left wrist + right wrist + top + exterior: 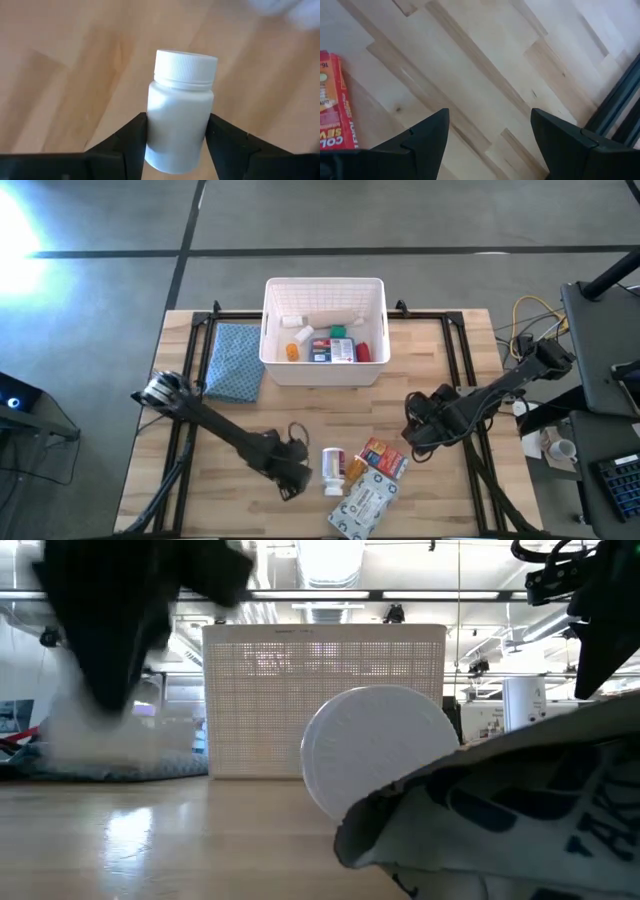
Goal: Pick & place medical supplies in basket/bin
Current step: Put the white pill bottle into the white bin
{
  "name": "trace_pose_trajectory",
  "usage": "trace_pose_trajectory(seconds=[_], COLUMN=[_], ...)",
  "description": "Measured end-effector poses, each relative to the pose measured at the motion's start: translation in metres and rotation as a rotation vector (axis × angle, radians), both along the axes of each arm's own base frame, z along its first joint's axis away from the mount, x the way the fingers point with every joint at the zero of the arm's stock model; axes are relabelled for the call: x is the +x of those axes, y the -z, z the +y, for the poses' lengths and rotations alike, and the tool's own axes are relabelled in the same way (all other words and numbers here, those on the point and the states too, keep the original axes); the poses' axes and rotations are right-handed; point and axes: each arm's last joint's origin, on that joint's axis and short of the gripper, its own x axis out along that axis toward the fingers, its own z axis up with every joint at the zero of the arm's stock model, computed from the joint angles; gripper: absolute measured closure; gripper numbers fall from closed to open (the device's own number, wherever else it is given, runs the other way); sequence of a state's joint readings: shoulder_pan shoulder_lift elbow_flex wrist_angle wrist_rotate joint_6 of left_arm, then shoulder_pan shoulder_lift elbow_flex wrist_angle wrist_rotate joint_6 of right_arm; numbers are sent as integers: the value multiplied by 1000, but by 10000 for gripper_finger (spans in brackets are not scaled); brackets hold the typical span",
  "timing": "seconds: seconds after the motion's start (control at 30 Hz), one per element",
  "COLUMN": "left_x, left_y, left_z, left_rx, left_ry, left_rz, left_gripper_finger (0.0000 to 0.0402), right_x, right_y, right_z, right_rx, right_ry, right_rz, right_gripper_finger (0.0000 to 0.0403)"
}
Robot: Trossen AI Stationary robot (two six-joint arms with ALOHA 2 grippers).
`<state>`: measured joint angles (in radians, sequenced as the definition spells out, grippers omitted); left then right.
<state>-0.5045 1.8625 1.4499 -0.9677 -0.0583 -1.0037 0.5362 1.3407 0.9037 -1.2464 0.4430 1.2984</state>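
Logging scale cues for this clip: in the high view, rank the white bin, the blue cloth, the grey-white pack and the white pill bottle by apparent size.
1. White bin
2. Blue cloth
3. Grey-white pack
4. White pill bottle, lying by the left gripper

All rest on the table, so the overhead order seems reliable.

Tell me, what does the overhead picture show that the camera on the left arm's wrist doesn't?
Only the overhead view shows the white bin with supplies already inside, the blue cloth beside it, the orange box and grey-white pack near the table's front edge, and the right gripper hovering open over bare wood. Only the left wrist view shows, close up, the ribbed cap and how the two dark fingers flank the bottle's body. Both show the fingers of the left gripper, and the wooden table.
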Motion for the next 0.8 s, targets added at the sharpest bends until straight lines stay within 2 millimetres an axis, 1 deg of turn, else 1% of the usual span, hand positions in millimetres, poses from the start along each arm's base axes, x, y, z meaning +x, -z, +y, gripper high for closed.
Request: trace_pose_trajectory(seconds=[0.07, 0.13, 0.23, 0.3, 0.33, 0.4, 0.47, 0.53, 0.6, 0.7, 0.8], left_x=[-3, -4, -11, -22, -28, -39, -47, -49, -46, -36, -28], left_y=[-30, -59, -108, -144, -160, -189, -211, -226, -232, -231, -221], left_z=[2, 12, 34, 49, 55, 70, 88, 114, 139, 183, 225], left_rx=[49, 157, 357, 523, 622, 805, 886, 884, 907, 953, 818], left_ry=[-71, -184, -390, -513, -550, -595, -588, -594, -637, -671, -657], left_rz=[-148, -322, -616, -806, -875, -938, -913, -872, -832, -723, -659], left_gripper_finger=[236, 237, 237, 237, 237, 237, 237, 237, 234, 211, 173], right_x=[0, 2, 6, 9, 11, 13, 14, 15, 17, 21, 27], right_y=[3, 7, 15, 18, 19, 20, 19, 19, 16, 7, -4], right_z=[0, 0, 2, 4, 5, 7, 9, 9, 10, 12, 15], right_rx=[-8, -16, 7, 35, 54, 78, 90, 97, 109, 119, 126], right_ry=[-2, -5, -30, -58, -71, -95, -98, -80, -56, -49, -56], right_rz=[-14, -44, -93, -121, -132, -145, -158, -168, -191, -232, -272], right_gripper_finger=[133, 133, 133, 133, 133, 133, 133, 133, 133, 133, 133])
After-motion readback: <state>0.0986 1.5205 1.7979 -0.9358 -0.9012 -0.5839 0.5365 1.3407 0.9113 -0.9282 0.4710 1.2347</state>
